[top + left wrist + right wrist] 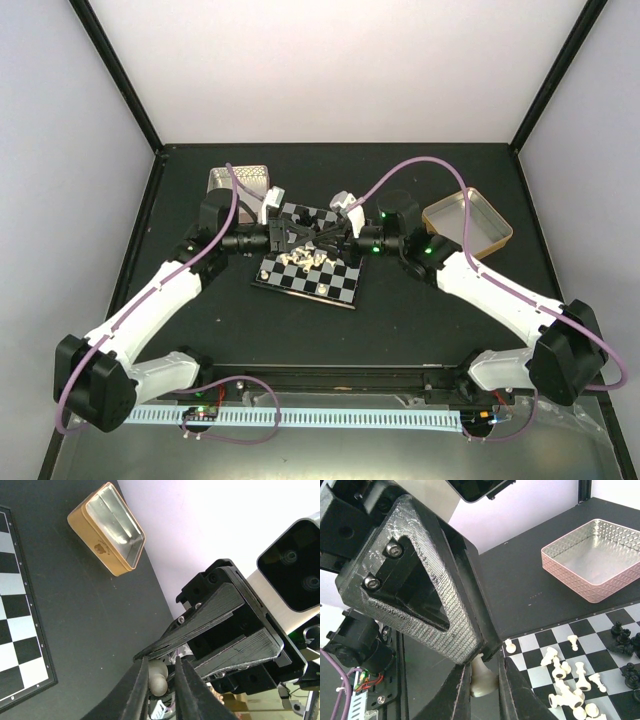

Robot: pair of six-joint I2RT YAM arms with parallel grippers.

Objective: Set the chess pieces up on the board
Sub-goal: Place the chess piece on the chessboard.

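Both grippers meet above the board (340, 285), tip to tip. My right gripper (328, 238) (485, 675) is shut on the base of a cream-white chess piece (484, 680). My left gripper (298, 238) (161, 666) is narrowly open around that piece's rounded top (159, 677); the piece touches one finger and a gap shows at the other. Several white pieces (305, 258) (565, 680) lie tumbled in the board's middle. Black pieces (625, 635) sit at its far side. One white pawn (510, 646) stands on a corner square.
A pink tin (592, 562) (240, 180) stands behind the board on the left. A gold tin (468, 222) (107, 530) stands to the board's right. The board's edge also shows in the left wrist view (15, 630). Black frame posts mark the table's back corners.
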